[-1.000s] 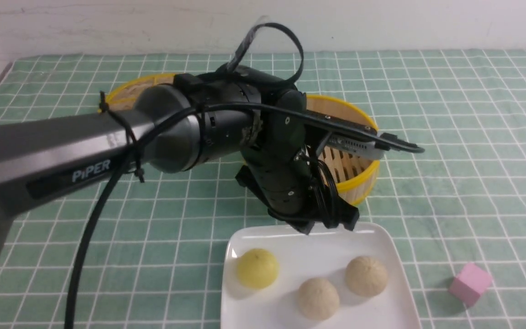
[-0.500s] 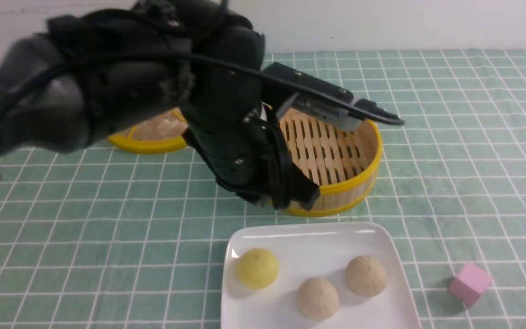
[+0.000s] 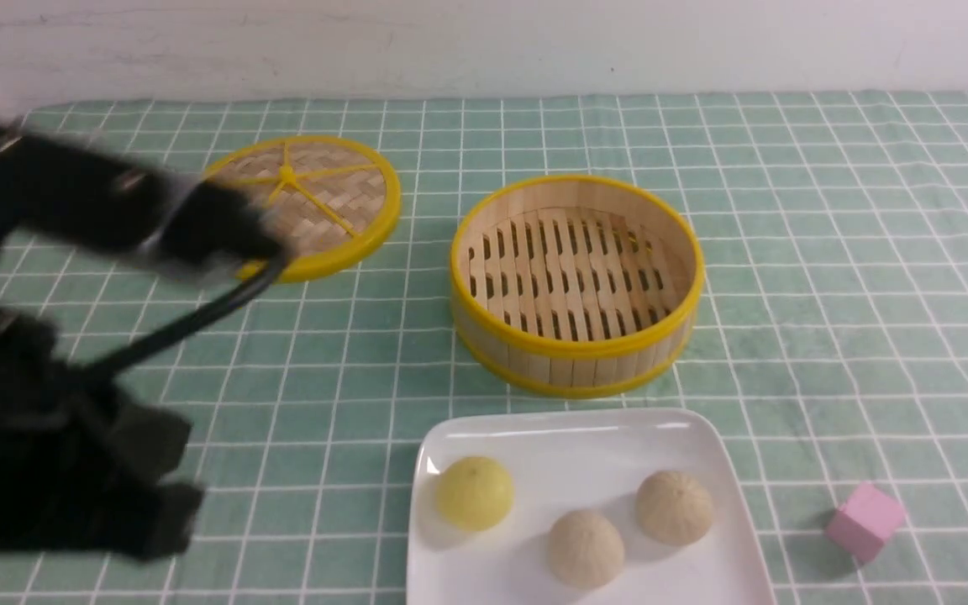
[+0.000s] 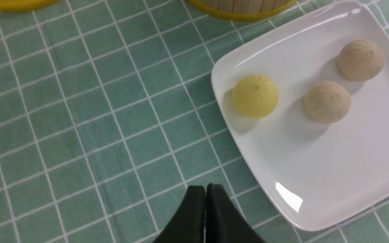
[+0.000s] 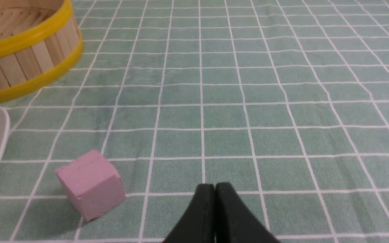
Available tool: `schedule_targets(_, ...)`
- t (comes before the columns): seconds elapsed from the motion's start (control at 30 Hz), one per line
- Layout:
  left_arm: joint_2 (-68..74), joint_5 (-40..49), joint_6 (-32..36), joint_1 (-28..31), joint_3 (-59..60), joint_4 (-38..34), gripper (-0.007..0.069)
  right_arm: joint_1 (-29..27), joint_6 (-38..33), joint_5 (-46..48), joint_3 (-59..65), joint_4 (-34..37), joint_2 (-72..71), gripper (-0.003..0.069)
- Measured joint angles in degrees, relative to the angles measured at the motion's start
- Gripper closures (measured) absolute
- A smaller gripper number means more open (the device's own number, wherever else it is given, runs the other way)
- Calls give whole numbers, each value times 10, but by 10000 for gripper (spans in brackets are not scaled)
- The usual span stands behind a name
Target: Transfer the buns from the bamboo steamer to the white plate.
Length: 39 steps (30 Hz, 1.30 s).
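One green-checked surface (image 3: 828, 252) carries everything, and the biggest change on it is the left arm (image 3: 47, 437). Half a second ago it loomed over the middle of the front view and hid part of the basket; now it has swung out to the lower left of the frame, blurred with motion. That leaves the white plate (image 3: 585, 433) at the bottom centre and the bamboo steamer (image 3: 572, 370) just above it in plain sight, and the steamer's slatted floor is bare. Its woven lid (image 3: 307, 202) lies flat at the upper left, well apart. Both buns (image 3: 674, 507) sit on the plate, near each other toward its right side, with a yellow ball (image 3: 474, 492) on its left part, so the transfer looks finished and the arm seems to be retreating. A pink cube (image 3: 865, 521) rests on the cloth at the lower right, near the plate but not touching it, and nothing stands in the way. The left pincer (image 4: 205, 190) is closed and empty above bare cloth beside the plate, and the right pincer (image 5: 214, 189) is likewise closed on nothing, near the cube
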Motion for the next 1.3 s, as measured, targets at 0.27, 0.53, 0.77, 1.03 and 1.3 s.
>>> schedule_targets(0.27, -432, -292, -145, 0, 281, 106, 599, 0, 0, 0, 0, -4, 0, 625)
schedule_targets(0.53, -309, -317, -202, 1, 308, 156, 591, -1, 0, 1, 0, 0, -1, 613)
schedule_targets(0.77, -187, -378, -201, 1, 307, 158, 580, -1, 0, 1, 0, 0, -1, 602)
schedule_targets(1.03, -171, -392, -201, 1, 307, 157, 573, -1, 0, 1, 0, 0, -1, 589)
schedule_targets(1.3, -203, -382, -163, 42, 329, 125, 567, -1, 0, 1, 0, 0, -1, 578)
